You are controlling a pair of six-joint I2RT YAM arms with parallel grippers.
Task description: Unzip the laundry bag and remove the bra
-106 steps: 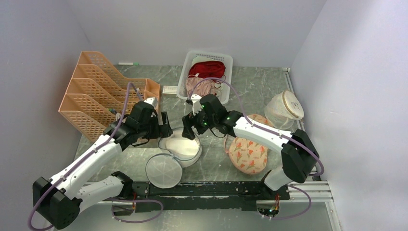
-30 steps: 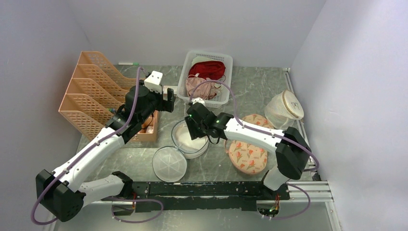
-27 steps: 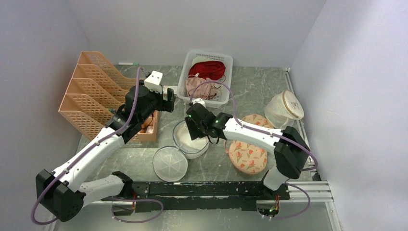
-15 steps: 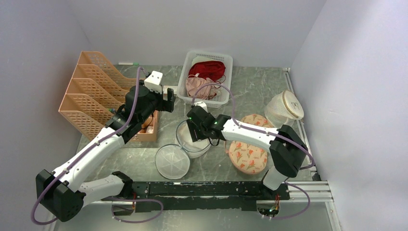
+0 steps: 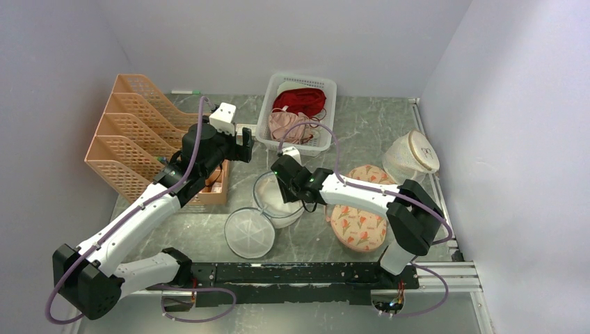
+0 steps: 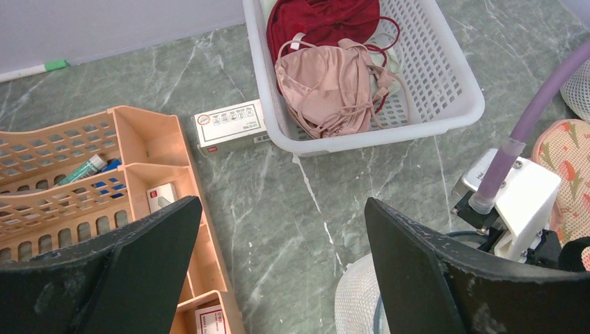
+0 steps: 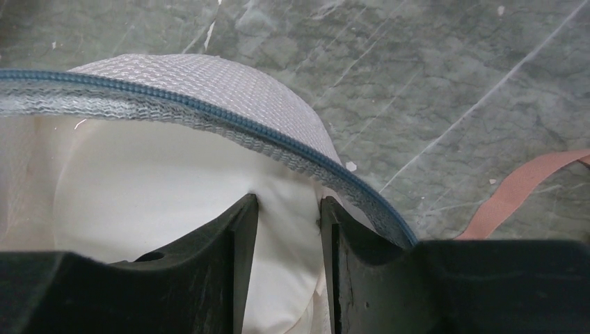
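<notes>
The laundry bag (image 5: 273, 203) lies open mid-table, a white mesh drum with a blue-grey zipper rim (image 7: 209, 104). Its round lid (image 5: 248, 233) is flapped out toward the near edge. The white bra (image 7: 153, 188) fills the inside. My right gripper (image 5: 286, 192) reaches into the bag, and its jaws (image 7: 289, 209) are closing on a fold of the bra's white fabric just inside the rim. My left gripper (image 5: 240, 149) is open and empty, held above the table left of the bag; its fingers (image 6: 125, 271) stand wide apart, and the bag's mesh edge (image 6: 355, 306) shows below.
A white basket (image 5: 332, 104) at the back holds a dark red garment (image 5: 299, 99) and a pale pink garment (image 5: 289, 125). An orange organiser (image 5: 139, 132) stands on the left, with a small box (image 5: 245, 129) beside it. A floral pouch (image 5: 358, 216) and a translucent round bag (image 5: 412, 158) lie on the right.
My left gripper has risen and drawn back from the bag toward the back of the table. My right gripper has gone down into the bag onto the bra. Bag and lid shifted slightly right.
</notes>
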